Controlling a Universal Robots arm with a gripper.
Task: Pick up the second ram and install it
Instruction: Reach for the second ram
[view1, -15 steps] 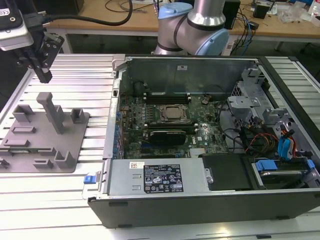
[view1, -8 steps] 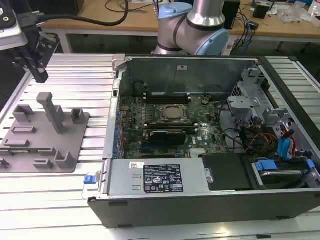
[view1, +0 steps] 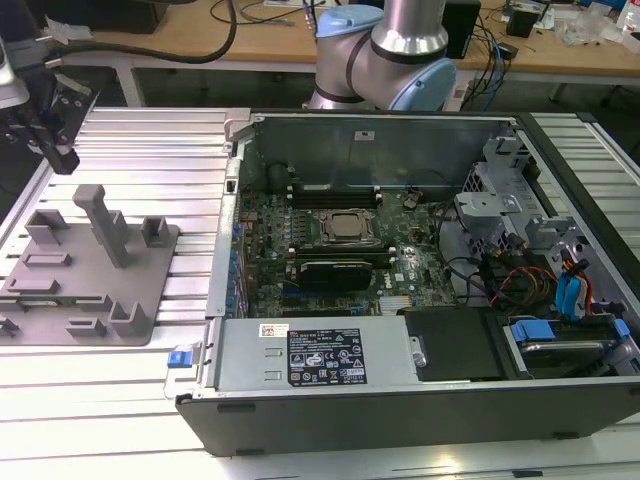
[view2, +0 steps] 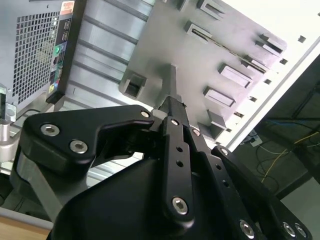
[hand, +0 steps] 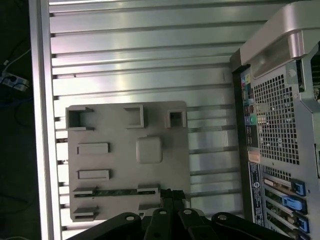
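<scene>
In the first wrist view the second ram (hand: 117, 192) is a thin dark green stick standing on edge between two slotted holders on the grey fixture plate (hand: 165, 165). My gripper (hand: 172, 196) hovers above the plate near one end of the stick, fingers together, holding nothing. The exterior view puts the gripper (view1: 62, 155) high over the table at the exterior view's left, above the fixture plate (view1: 150, 285). In the second wrist view the black fingers (view2: 172, 107) point down at the plate (view2: 165, 45).
An open computer case (view1: 400, 400) fills the exterior view's middle and right, with motherboard, processor (view1: 347, 227) and black memory slots (view1: 335, 187) inside. A tall grey post (view1: 105, 225) rises from the fixture plate. The case's rear panel (hand: 272, 135) stands close beside the plate.
</scene>
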